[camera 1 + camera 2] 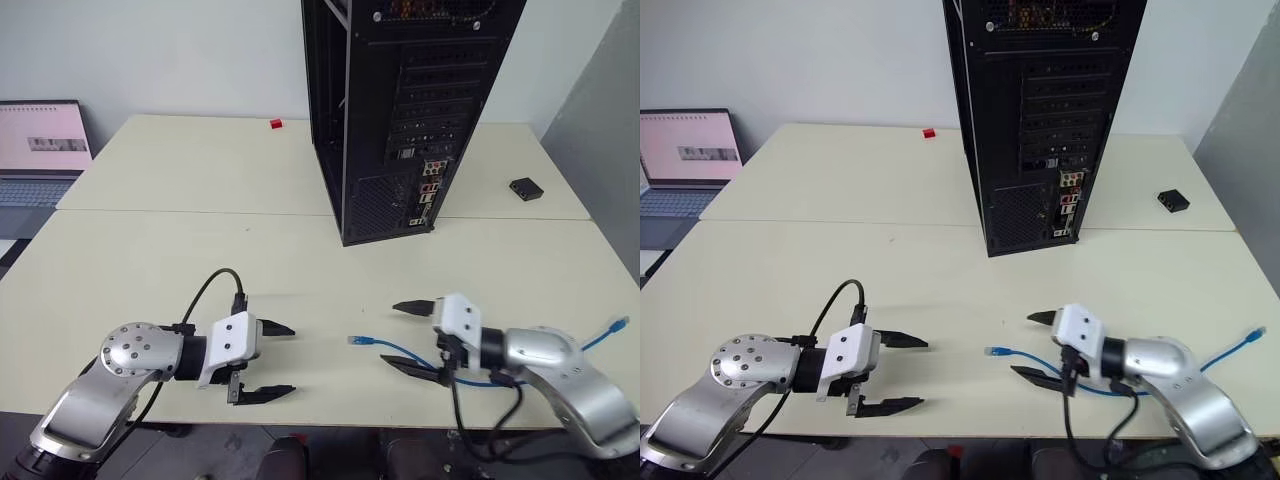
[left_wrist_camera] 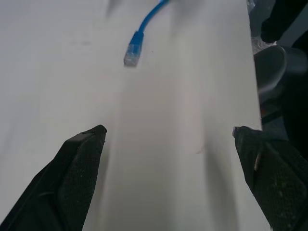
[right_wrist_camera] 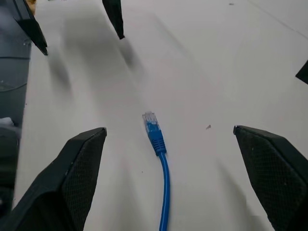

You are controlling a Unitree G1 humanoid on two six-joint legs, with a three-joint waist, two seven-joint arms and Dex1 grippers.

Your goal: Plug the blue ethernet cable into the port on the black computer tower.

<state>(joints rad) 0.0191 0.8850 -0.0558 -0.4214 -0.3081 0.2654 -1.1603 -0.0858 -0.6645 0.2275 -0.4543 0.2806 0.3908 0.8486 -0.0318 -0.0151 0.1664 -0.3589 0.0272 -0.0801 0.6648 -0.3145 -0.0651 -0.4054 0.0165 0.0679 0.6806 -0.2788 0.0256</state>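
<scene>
The blue ethernet cable point(image 1: 400, 352) lies on the cream table point(image 1: 200, 250). One clear plug point(image 3: 153, 126) points toward my left gripper, and the other end point(image 1: 620, 324) is at the far right. My right gripper point(image 1: 392, 335) is open low over the cable. The cord runs back between its fingers, and the plug lies just past the tips, untouched. My left gripper point(image 1: 288, 360) is open and empty, facing the plug point(image 2: 132, 50) across a short gap. The black computer tower point(image 1: 400, 110) stands at the back, its rear connector cluster point(image 1: 430, 190) facing me. The port is too small to pick out.
A small flat black box point(image 1: 526, 189) lies right of the tower. A little red block point(image 1: 276, 124) sits at the table's back, left of the tower. An open laptop point(image 1: 40, 150) stands at the far left. The table's front edge runs just below both grippers.
</scene>
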